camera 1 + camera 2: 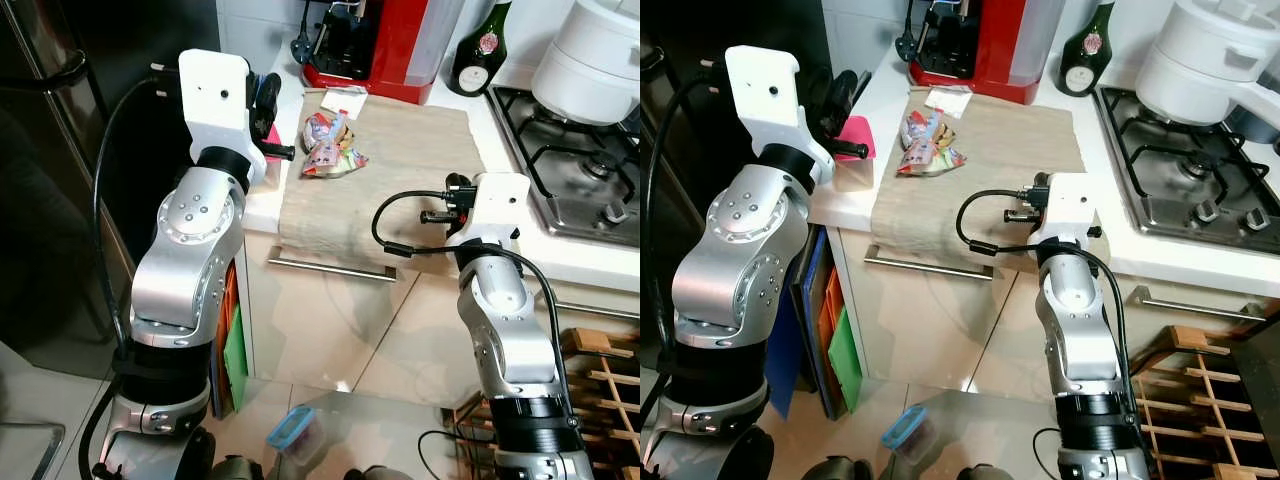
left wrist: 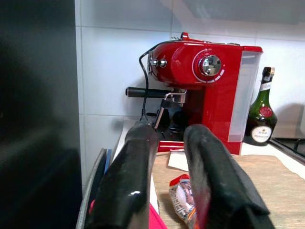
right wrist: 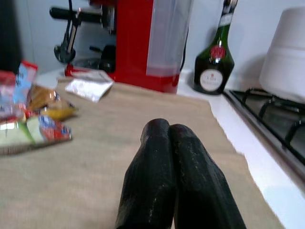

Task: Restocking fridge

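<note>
Meanwhile left gripper (image 2: 167,191) hovers parted beside snack packets (image 1: 330,145)

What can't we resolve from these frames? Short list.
- Pink-lidded container: the left gripper and its wrist housing cover it in the eye views; contents unreadable.
- Snack packets: labels too small to read.
- Right gripper: its wrist housing hides the fingers in the eye views.
- White pot on the stove: cut off by the frame edge.
- Green bottle: label blurred.
</note>
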You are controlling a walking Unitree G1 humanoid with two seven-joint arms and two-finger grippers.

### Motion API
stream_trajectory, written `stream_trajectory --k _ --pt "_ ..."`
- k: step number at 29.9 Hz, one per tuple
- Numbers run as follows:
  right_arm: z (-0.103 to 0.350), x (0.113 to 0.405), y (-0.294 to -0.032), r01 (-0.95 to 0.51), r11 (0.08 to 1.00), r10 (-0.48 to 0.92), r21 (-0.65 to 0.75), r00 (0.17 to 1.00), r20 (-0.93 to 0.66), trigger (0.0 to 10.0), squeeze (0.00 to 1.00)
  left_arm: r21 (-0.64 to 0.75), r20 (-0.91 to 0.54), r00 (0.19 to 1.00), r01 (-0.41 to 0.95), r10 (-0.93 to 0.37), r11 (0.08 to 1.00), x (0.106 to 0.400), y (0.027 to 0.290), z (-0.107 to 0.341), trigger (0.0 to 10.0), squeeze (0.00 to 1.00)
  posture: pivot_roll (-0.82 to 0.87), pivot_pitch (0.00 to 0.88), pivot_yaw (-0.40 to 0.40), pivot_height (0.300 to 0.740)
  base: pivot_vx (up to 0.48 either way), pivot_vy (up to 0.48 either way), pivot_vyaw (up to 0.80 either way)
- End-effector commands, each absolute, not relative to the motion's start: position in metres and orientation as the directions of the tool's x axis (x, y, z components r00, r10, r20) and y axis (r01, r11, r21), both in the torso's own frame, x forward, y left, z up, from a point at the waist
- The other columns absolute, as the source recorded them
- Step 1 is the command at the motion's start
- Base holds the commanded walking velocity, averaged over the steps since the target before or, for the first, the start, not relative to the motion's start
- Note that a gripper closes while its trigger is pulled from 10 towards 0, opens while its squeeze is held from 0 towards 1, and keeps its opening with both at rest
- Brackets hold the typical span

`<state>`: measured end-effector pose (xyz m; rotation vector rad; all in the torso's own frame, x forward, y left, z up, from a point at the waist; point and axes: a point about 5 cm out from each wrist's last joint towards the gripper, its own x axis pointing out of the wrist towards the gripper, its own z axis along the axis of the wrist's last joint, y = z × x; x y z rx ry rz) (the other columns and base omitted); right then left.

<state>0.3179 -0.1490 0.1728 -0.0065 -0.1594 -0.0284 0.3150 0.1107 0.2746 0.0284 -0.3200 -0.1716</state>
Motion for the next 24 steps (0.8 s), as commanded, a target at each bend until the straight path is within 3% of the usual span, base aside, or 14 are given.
stream_trajectory --k 1,7,24 --pt "0.175 0.319 -0.151 0.043 0.999 -0.044 0.01 0.984 0.171 10.0 0.0 0.041 0.328 0.929 0.168 -0.172 0.985 0.313 0.11 0.277 10.0 1.0 -0.04 0.018 -0.065 0.74 0.0 0.0 0.0" --pt "0.178 0.321 -0.148 0.034 0.999 -0.037 0.022 0.982 0.184 10.0 0.0 0.006 0.319 0.938 0.142 -0.136 0.99 0.316 0.119 0.275 10.0 1.0 -0.04 0.019 -0.067 0.74 0.0 0.0 0.0" --pt "0.194 0.322 -0.148 0.041 0.999 -0.036 -0.015 0.965 0.258 10.0 0.0 -0.012 0.331 0.929 0.177 -0.164 0.984 0.316 0.116 0.278 10.0 1.0 -0.04 0.023 -0.066 0.74 -0.029 0.427 0.0"
